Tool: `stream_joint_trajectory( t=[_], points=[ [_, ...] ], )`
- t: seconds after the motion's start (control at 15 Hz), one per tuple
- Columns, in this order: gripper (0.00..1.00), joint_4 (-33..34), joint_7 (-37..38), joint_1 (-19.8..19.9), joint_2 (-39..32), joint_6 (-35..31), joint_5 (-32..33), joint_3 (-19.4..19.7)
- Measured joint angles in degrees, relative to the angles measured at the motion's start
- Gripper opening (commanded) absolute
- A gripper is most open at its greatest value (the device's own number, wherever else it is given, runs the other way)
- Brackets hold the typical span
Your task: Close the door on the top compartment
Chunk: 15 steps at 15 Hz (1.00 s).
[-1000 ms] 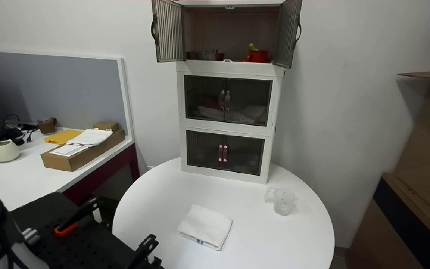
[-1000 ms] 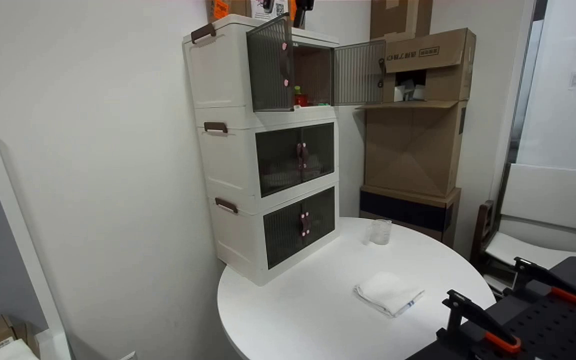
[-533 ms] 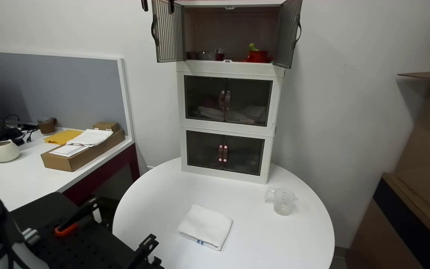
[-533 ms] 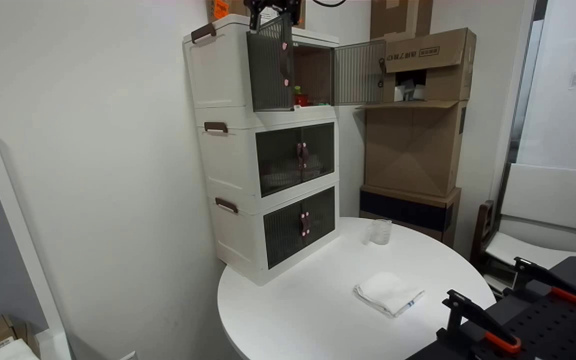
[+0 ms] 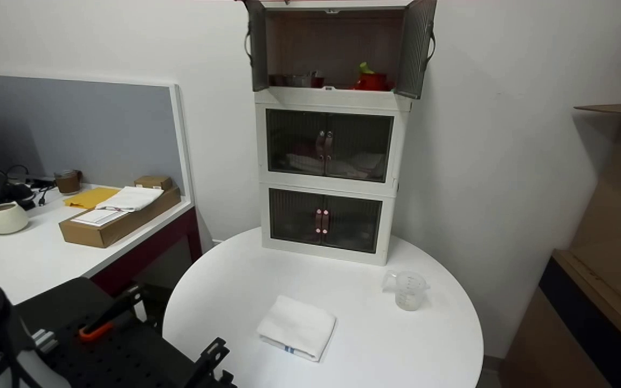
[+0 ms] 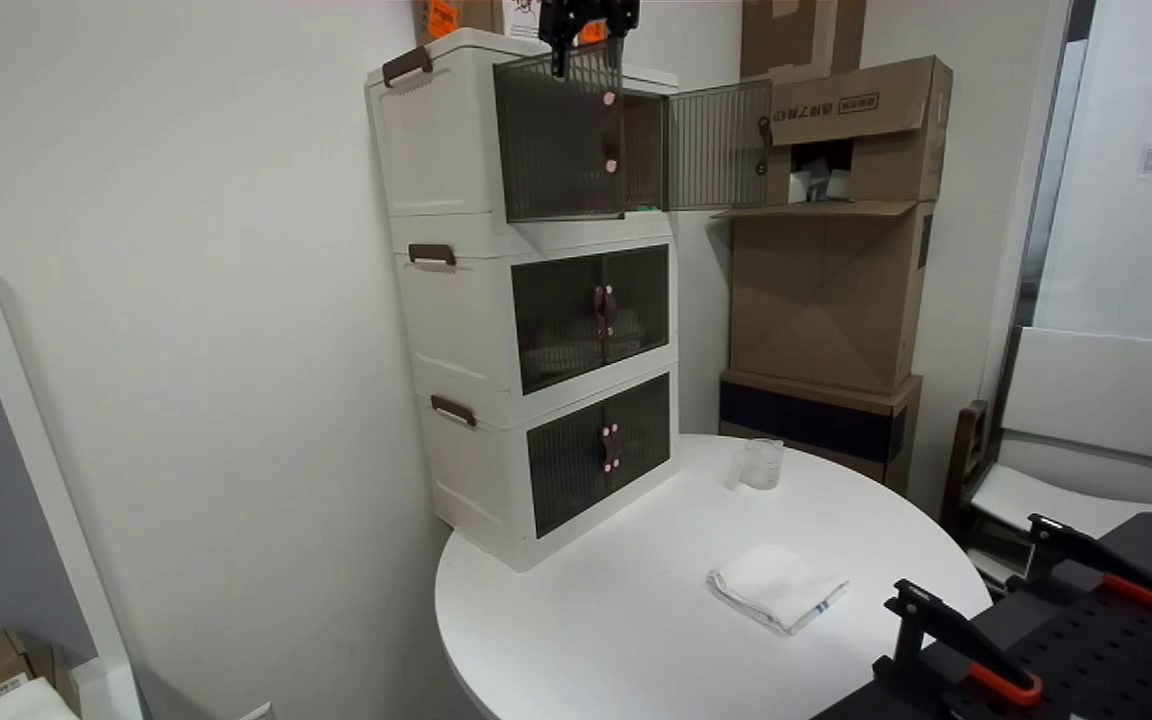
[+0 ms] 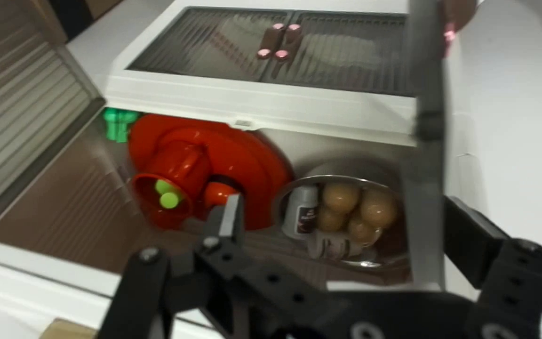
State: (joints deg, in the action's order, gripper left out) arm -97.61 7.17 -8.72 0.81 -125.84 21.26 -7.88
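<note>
The door has two smoked see-through panels on the top compartment point(image 5: 299, 96), both standing open. One panel point(image 5: 258, 51) stands nearly straight out, and the other panel point(image 5: 416, 51) is swung wide. Both also show in an exterior view, the nearer panel point(image 6: 561, 150) and the farther panel point(image 6: 719, 150). My gripper point(image 6: 588, 58) is at the top edge of the nearer panel. In the wrist view my gripper point(image 7: 344, 209) is open, its fingers wide apart. That panel point(image 7: 424, 188) stands edge-on between them, close to the right-hand finger. Whether they touch is unclear.
Inside the compartment are a red toy pot point(image 7: 172, 174) and a metal bowl point(image 7: 341, 179) with several small items. The lower tiers' dark panels point(image 6: 591, 315) are shut. A folded towel point(image 5: 297, 327) and a measuring cup point(image 5: 410, 291) are on the round table. Cardboard boxes point(image 6: 826, 300) stand beside the cabinet.
My gripper has come down to the top edge of the nearer panel and moved across. That panel has swung partway inward. The other panel has not moved.
</note>
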Motion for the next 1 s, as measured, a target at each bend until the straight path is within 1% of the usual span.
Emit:
stream_joint_trajectory(
  t=[0.2,0.33,0.53,0.67,0.87,1.0],
  points=[
    [1.0,-4.2,6.2,2.6,3.7,-4.6,5.9,1.5],
    [1.0,-4.9,10.5,4.8,4.9,-5.9,6.9,2.3],
    [1.0,-5.0,17.1,8.0,4.8,-9.0,8.0,3.6],
    [1.0,-6.0,22.7,9.9,4.7,-12.8,10.3,4.3],
    [1.0,-8.6,31.9,12.2,4.9,-19.6,15.5,5.1],
    [1.0,-10.8,32.0,12.7,5.1,-22.3,15.4,5.9]
  ],
)
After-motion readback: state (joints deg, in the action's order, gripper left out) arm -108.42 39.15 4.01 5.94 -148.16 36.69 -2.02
